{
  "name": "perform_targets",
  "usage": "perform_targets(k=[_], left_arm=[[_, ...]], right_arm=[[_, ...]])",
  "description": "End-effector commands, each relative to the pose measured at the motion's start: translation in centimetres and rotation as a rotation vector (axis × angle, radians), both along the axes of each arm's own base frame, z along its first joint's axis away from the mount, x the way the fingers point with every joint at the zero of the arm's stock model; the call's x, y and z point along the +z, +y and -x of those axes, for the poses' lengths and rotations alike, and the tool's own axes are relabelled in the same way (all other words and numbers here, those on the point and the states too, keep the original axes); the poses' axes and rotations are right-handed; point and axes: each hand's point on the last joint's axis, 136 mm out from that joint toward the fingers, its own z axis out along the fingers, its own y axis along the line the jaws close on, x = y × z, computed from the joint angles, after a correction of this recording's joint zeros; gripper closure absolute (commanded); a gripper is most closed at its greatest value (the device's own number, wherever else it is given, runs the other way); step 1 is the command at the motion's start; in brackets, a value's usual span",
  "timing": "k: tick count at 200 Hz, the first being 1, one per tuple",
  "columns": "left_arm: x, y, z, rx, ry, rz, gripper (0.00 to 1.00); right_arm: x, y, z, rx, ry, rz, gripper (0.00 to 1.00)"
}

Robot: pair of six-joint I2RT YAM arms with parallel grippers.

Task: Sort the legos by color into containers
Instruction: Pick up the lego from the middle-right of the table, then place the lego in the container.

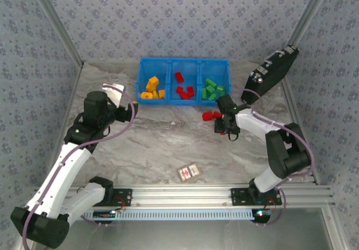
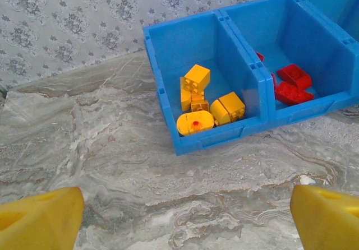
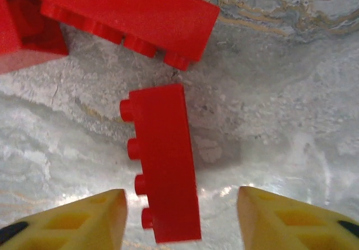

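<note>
The bin [image 1: 184,60] is blue, its legos [image 1: 152,86] yellow, red, green (table [image 1: 157,143] marbled grey).

1. The marble table [image 1: 162,140] is lying open between the two arms, giving wide passage.
2. Red bricks [image 1: 211,115] are crowding the surface just before the blue bin [image 1: 170,76].
3. A black device [image 1: 270,73] is leaning beside the bin's right end.
</note>
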Motion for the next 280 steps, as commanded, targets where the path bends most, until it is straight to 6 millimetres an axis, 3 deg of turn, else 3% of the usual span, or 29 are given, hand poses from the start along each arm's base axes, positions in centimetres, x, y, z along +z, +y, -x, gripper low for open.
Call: perform_targets(k=[1, 71, 108, 139, 144, 170, 204, 239, 280], left_arm=[[0.2, 0.3, -0.1, 0.006, -0.011, -0.011, 0.05], [0.1, 0.2, -0.1, 0.001, -0.004, -0.008, 0.05], [0.2, 0.5, 0.0, 0.007, -0.018, -0.009, 0.05], [0.3, 0.5, 0.0, 0.002, -0.022, 0.001, 0.05], [0.2, 0.5, 0.0, 0.002, -0.023, -0.001, 0.05], [0.3, 0.8, 0.4, 0.008, -0.036, -0.003, 0.05], [0.5, 1.0, 0.7, 0.014, -0.043, 0.002, 0.04], [0.9, 1.1, 1.0, 0.016, -0.043, 0.005, 0.04], [2.0, 1.7, 1.4, 0.052, -0.06, 0.024, 0.04]], right_arm=[[0.1, 0.4, -1.4, 0.016, -0.015, -0.005, 0.53], [-0.4, 0.3, -1.4, 0.042, 0.003, 0.025, 0.79], [2.8, 1.2, -1.7, 0.098, -0.032, 0.06, 0.8], [6.6, 3.8, -2.5, 0.184, -0.101, 0.084, 0.82], [8.2, 4.9, -3.3, 0.199, -0.145, 0.068, 0.82], [12.1, 8.4, -5.8, 0.264, -0.26, 0.026, 0.8], [14.7, 12.4, -10.4, 0.323, -0.357, -0.009, 0.8], [13.6, 16.1, -15.1, 0.375, -0.356, -0.018, 0.8], [11.2, 18.7, -19.1, 0.394, -0.342, -0.043, 0.79]])
